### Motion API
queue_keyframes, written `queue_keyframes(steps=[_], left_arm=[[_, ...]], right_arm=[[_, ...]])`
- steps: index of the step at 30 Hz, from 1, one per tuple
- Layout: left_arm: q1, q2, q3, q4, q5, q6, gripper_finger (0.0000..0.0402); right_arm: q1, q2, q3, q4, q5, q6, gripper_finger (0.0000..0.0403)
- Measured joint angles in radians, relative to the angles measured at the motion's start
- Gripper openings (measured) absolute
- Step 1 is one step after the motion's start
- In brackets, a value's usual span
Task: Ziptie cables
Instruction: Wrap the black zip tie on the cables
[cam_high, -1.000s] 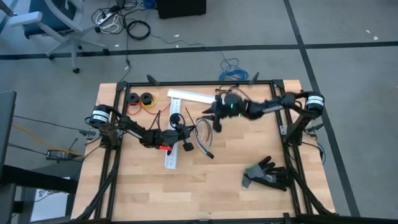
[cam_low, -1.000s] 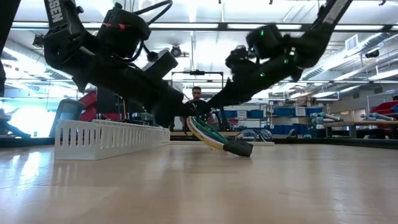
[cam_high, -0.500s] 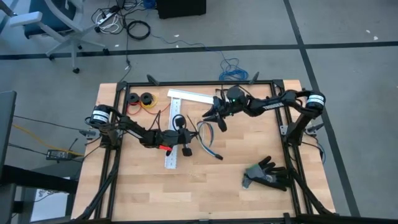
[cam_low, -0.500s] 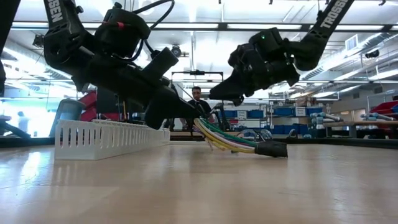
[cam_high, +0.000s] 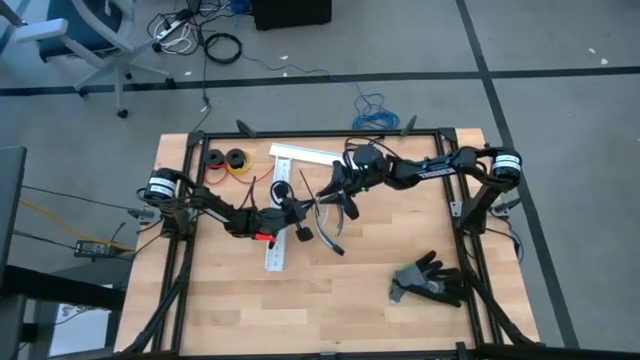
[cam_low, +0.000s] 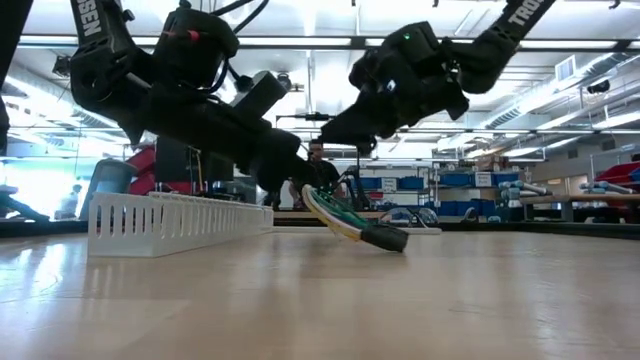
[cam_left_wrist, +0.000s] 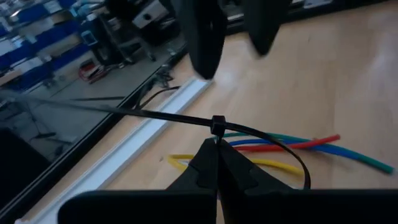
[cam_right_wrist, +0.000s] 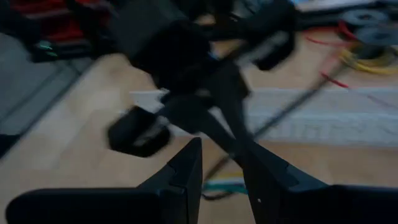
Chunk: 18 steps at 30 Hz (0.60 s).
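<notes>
Since a moment ago the right hand has swung back toward the left hand over mid-counter, the cables dropping again. The left hand is clenched on the ziptie, looped round the limp, light cables; the right hand's grip I cannot tell. The strap is thin, springy and slick, so its free tail looks best pinched close beside the head.

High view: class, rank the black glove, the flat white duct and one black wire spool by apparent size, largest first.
1. Flat white duct and black glove: too alike to separate.
2. Black wire spool: clearly smallest.

cables: far ends in view inside the frame | right end effector: view blurred
</notes>
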Motion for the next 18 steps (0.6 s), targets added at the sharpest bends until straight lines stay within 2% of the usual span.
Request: queue_keyframes(steps=[4, 12, 18], left_arm=[[0.0, 0.0, 0.0, 0.001, -0.013, -0.011, 0.0003], [0.0, 0.0, 0.036, -0.018, -0.111, -0.032, 0.0003], [0.0, 0.0, 0.068, -0.079, -0.113, -0.032, 0.0003]], right_arm=[[-0.002, 0.0, 0.035, -0.053, 0.087, -0.002, 0.0099], [0.013, 0.001, 0.035, -0.04, 0.222, 0.082, 0.0099], [0.021, 0.023, 0.037, 0.014, 0.197, 0.087, 0.0098]])
